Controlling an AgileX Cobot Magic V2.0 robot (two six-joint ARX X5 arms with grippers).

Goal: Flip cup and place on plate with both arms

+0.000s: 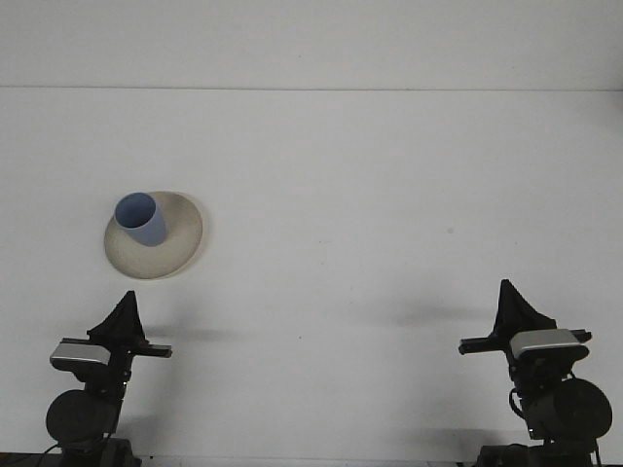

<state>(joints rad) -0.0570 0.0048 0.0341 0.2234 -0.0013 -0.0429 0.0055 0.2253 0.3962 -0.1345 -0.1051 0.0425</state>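
A blue cup (pixel 142 220) stands upright, mouth up, on the left part of a beige plate (pixel 181 243) at the table's left. Below the plate, near the front edge, my left gripper (pixel 128 296) points away from me, shut and holding nothing, a good gap short of the plate. My right gripper (pixel 505 286) sits at the front right, far from cup and plate, also shut with nothing in it.
The white table (pixel 341 195) runs back to a pale wall. Both arm bases stand at the front corners.
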